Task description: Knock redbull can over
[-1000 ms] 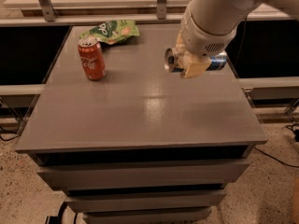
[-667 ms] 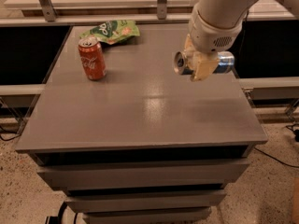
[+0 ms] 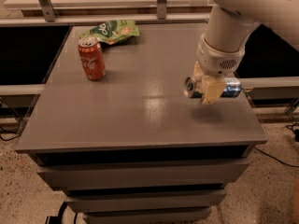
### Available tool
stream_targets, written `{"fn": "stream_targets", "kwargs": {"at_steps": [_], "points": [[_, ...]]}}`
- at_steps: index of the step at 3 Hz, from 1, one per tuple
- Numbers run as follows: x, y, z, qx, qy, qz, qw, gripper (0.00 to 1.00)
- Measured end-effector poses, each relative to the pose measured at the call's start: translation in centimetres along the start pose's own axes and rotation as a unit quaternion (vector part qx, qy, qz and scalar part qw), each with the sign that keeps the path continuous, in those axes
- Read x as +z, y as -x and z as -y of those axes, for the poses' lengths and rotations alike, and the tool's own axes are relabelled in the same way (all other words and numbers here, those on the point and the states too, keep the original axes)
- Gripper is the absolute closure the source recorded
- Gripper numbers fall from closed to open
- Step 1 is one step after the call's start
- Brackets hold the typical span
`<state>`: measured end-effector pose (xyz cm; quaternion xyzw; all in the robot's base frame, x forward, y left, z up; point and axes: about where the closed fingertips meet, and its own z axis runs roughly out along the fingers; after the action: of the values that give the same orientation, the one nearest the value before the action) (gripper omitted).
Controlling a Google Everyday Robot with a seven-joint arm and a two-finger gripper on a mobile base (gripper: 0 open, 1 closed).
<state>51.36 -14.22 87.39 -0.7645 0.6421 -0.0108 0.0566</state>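
Over the last second my gripper (image 3: 208, 90) slid from the table's 2 o'clock side toward 4 o'clock, nearer the front edge, and the redbull can (image 3: 231, 87) travelled with it. The can lay on its side across my fingers, silver top pointing to 9 o'clock and blue body to 3 o'clock. I was loosening my fingers around its middle. It seemed to hang just above the table (image 3: 140, 111), with a shadow beneath it. By my judgement the can was already off its base, so the knock-over was as good as done; only letting it down flat remained.

Nearest the camera, the shut drawers (image 3: 140, 174) under the tabletop hid whatever they held. The redbull can's contents could not be told either.

Farther back at 10 o'clock stood the red cola can (image 3: 91, 59) — upright and well apart from me, its fill hidden. Behind it at 11 o'clock lay a green snack bag (image 3: 111, 31), flat and crumpled.
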Motion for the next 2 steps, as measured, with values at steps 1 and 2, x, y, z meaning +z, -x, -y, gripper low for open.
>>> {"fn": "stream_targets", "kwargs": {"at_steps": [1,2], "points": [[1.56,0.43,-1.14,0.007,-0.006,-0.003,1.0,0.59],[2.49,1.28,-2.11,0.005,-0.01,-0.011,0.9999,0.35]]}}
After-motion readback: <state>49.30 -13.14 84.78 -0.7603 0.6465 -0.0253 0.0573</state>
